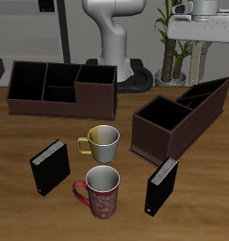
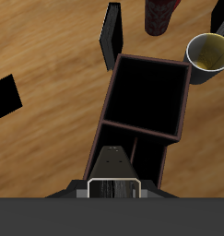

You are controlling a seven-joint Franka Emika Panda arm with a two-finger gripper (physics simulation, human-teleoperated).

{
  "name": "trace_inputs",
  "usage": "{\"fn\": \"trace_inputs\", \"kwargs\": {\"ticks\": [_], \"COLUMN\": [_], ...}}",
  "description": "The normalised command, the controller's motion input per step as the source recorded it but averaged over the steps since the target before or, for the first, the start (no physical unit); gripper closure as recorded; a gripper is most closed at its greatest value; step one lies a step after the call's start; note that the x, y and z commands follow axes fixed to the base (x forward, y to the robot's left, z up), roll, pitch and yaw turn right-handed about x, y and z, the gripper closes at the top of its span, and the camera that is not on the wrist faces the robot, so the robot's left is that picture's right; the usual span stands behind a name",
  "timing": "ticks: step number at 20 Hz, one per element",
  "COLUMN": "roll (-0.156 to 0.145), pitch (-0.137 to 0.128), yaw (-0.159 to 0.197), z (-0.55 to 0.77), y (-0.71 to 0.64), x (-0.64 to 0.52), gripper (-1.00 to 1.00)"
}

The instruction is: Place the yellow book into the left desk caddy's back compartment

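The yellow book (image 2: 112, 164) hangs edge-on between the fingers of my gripper (image 2: 113, 187), its pale page edge nearest the camera. The gripper is shut on it. Below it lies the left desk caddy (image 2: 112, 97), dark brown with a black inside. The book's lower end is over the caddy's smaller compartments. In the exterior view the gripper (image 1: 203, 26) is high above the table's back, beyond the left desk caddy (image 1: 158, 143). The book cannot be made out there.
A second dark brown caddy (image 1: 31, 101) stands at the back on the other side. Between the caddies are a yellowish mug (image 1: 103, 142) and a red patterned mug (image 1: 100, 192). Two black books (image 1: 50, 167) (image 1: 161, 185) stand near the front. A plant (image 1: 172, 47) is behind.
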Motion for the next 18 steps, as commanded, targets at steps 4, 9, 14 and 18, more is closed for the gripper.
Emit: {"fn": "trace_inputs", "kwargs": {"ticks": [4, 9, 14, 18], "roll": [0.001, 0.002, 0.012, 0.003], "pitch": [-0.012, 0.004, 0.03, 0.014], "yaw": [-0.01, -0.015, -0.002, 0.0], "z": [0.01, -0.06, -0.22, -0.13], "y": [-0.03, -0.01, 0.05, 0.02], "x": [0.05, 0.04, 0.07, 0.05], "gripper": [1.0, 1.0, 1.0, 1.0]}}
